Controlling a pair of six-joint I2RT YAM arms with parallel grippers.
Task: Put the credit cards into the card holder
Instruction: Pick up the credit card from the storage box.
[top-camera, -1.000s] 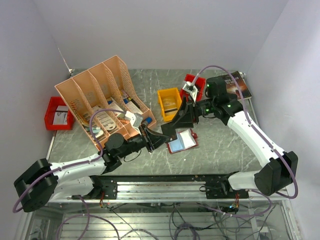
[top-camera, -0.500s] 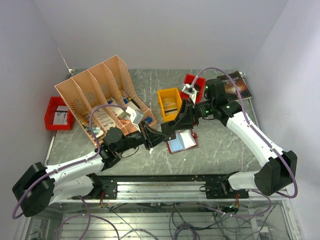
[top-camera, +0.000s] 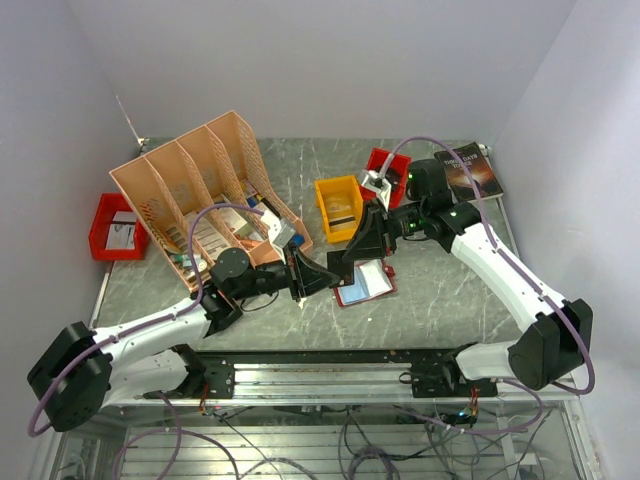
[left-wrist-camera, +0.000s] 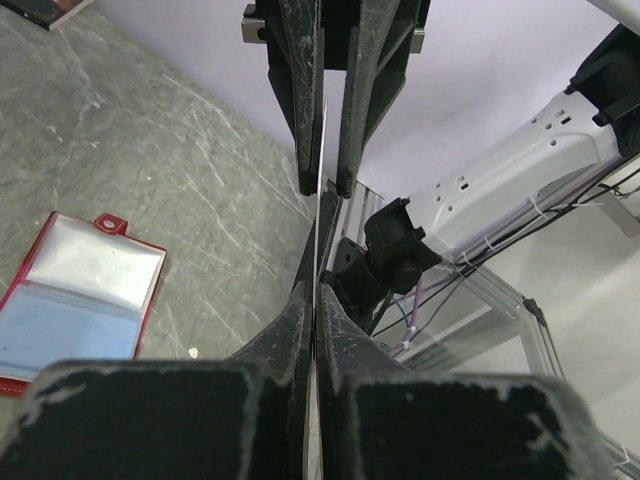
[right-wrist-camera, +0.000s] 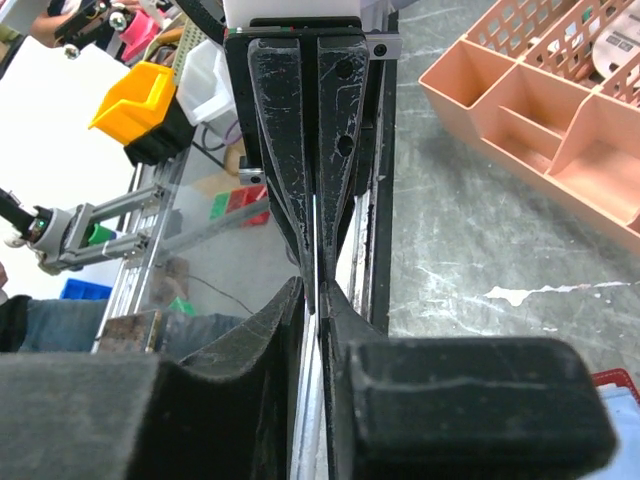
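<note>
Right gripper (right-wrist-camera: 316, 295) narrowed around card (left-wrist-camera: 319, 230), holder (left-wrist-camera: 85, 295) nearby

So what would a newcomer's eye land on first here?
The left end effector and right end effector meet tip to tip in mid-air at the scene's centre. The left pinches a thin card edge-on, and the right's jaws flank it with a slight gap. Close by, the red holder lies open and flat, and a big peach organiser fills the back left.

Card holder (top-camera: 364, 283) red, pockets bluish; table (top-camera: 445, 295) grey marbled; credit card (left-wrist-camera: 318, 230) edge white.
</note>
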